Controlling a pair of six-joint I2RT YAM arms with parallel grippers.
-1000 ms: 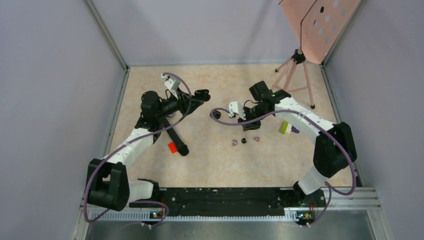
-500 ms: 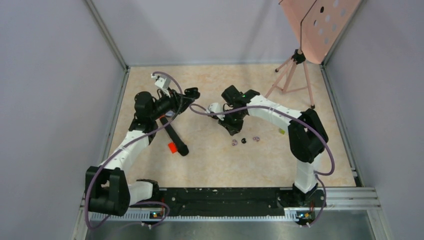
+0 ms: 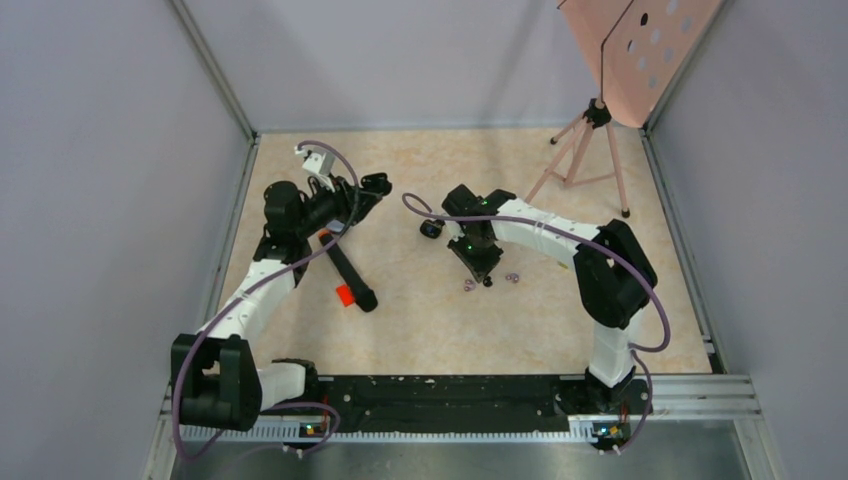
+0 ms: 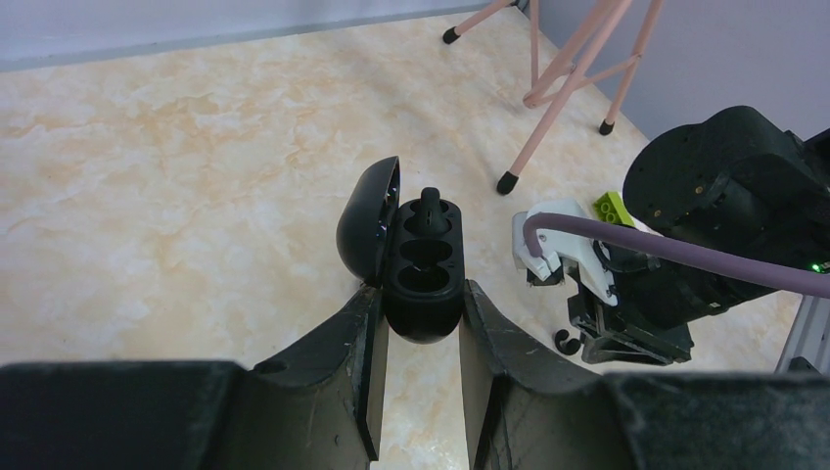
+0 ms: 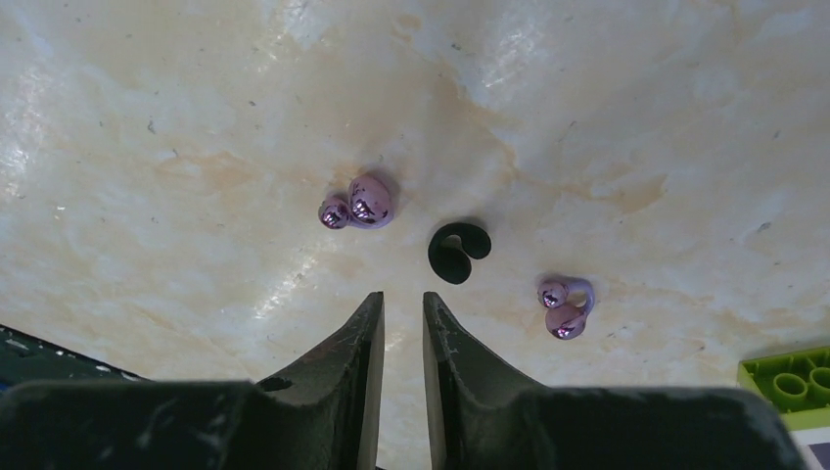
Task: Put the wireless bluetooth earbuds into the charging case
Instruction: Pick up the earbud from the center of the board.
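Note:
My left gripper (image 3: 376, 185) (image 4: 421, 323) is shut on the black charging case (image 4: 423, 259), whose lid stands open to the left. A black piece sticks up in its far socket; the two nearer sockets look empty. Three earbuds lie on the table: a purple one (image 5: 358, 206) (image 3: 468, 286), a black one (image 5: 455, 250) (image 3: 487, 281) and a second purple one (image 5: 565, 305) (image 3: 512, 277). My right gripper (image 5: 402, 302) (image 3: 483, 268) points down just behind them, its jaws a narrow gap apart and empty, with the black bud just ahead of its tips.
A long black marker (image 3: 345, 268) with a red piece (image 3: 345, 294) lies under the left arm. A pink tripod (image 3: 585, 150) stands at the back right. A green block (image 5: 788, 377) (image 4: 612, 206) lies right of the buds. A small dark object (image 3: 430, 228) sits left of the right arm.
My right gripper has turned and moved a little toward the near side and down over the earbuds. My left gripper has drawn back a little to the left with the case.

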